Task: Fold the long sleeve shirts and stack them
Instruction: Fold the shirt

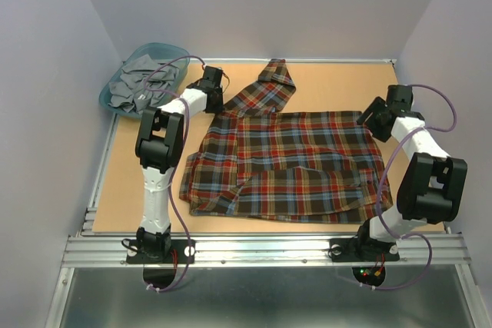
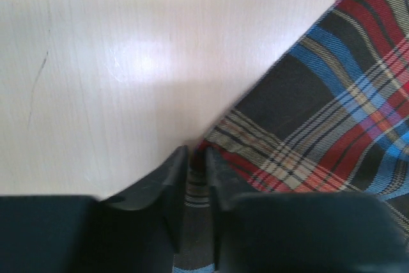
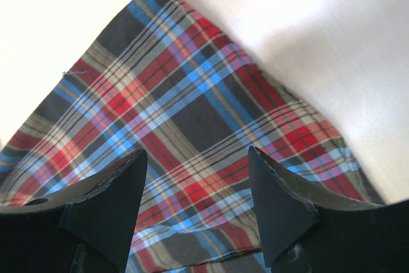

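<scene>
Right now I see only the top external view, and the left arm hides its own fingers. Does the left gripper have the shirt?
Observer: Yes. In the left wrist view the left gripper is pinched on the edge of the plaid shirt, cloth between its fingers.
Operator: And the right one?
Observer: The right gripper is open, fingers spread over the shirt, holding nothing.
Operator: Is the cloth bunched there?
Observer: No, it lies flat, with the table visible beside it.
</scene>
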`<act>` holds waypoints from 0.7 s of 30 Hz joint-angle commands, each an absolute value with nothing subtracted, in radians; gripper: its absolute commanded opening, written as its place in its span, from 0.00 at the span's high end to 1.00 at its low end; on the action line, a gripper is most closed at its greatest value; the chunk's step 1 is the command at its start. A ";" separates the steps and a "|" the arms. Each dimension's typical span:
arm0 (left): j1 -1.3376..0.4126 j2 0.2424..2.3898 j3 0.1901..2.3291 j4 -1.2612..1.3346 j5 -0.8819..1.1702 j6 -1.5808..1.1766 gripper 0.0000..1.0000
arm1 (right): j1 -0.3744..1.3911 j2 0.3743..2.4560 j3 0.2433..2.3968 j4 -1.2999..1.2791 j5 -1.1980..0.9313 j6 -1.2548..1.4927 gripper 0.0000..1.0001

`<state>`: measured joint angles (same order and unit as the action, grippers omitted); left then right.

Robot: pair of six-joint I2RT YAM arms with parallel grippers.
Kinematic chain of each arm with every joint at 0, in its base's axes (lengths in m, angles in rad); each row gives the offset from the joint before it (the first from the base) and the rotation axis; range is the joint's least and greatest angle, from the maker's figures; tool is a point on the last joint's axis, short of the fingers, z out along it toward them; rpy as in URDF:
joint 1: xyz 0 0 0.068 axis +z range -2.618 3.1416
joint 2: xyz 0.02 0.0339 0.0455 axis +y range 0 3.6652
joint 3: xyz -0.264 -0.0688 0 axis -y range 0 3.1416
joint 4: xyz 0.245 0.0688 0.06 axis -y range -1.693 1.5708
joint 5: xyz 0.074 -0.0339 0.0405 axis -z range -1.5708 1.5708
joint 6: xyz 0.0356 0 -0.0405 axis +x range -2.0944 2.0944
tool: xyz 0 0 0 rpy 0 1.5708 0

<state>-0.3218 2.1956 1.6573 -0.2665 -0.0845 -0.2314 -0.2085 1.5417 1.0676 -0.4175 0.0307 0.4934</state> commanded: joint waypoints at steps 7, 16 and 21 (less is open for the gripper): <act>-0.328 2.227 1.680 -0.344 -0.103 -0.273 1.00 | -0.212 1.693 1.265 -0.324 0.124 0.319 0.32; -0.322 2.227 1.667 -0.385 -0.160 -0.373 1.00 | -0.212 1.854 1.407 -0.272 -0.107 0.101 0.35; -0.318 2.209 1.678 -0.377 -0.167 -0.383 1.00 | -0.212 1.919 1.428 -0.272 -0.138 0.032 0.34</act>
<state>-0.3248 2.2040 1.6707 -0.2829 -0.1390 -0.3607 -0.2085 1.8877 1.3548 -0.3199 -0.0856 0.1268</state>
